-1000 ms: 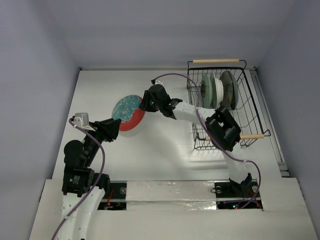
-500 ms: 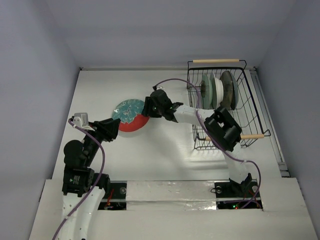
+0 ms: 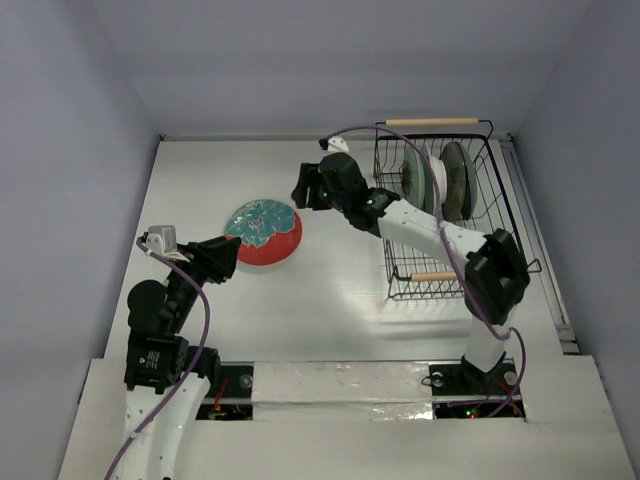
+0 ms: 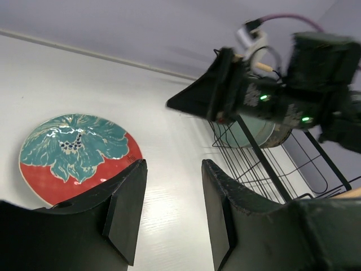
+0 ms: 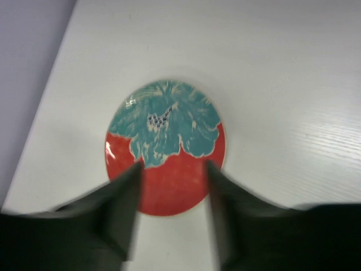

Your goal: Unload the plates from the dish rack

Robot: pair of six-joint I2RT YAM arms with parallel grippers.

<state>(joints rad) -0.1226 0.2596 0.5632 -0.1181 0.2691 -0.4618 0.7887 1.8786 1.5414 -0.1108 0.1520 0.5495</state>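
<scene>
- Right gripper hangs over the table with its jaws wide apart and nothing between them. It is between the rack and the round red plate with the teal flower centre, which lies flat on the table towards the left.
- Left gripper sits just beside that plate's near left edge, its jaws parted around empty air.
- Black wire dish rack with pale wooden rod handles stands at the far right. It looks light to me, so a finger catching a wire on the way in could drag or tip it.
- Five round plates stand on edge inside it, close together: three greenish, one white, one grey. Pinching one rim could knock its neighbour over, or the glazed edge might slip from the fingers.
- The red plate lies within both arms' reach, so a careless swing could shove it towards the table's left edge.
- White tabletop is glossy and looks slick, so a plate set down carelessly might skate.
- Pale grey walls close in on three sides, leaving the arms little room for wide swings.
</scene>
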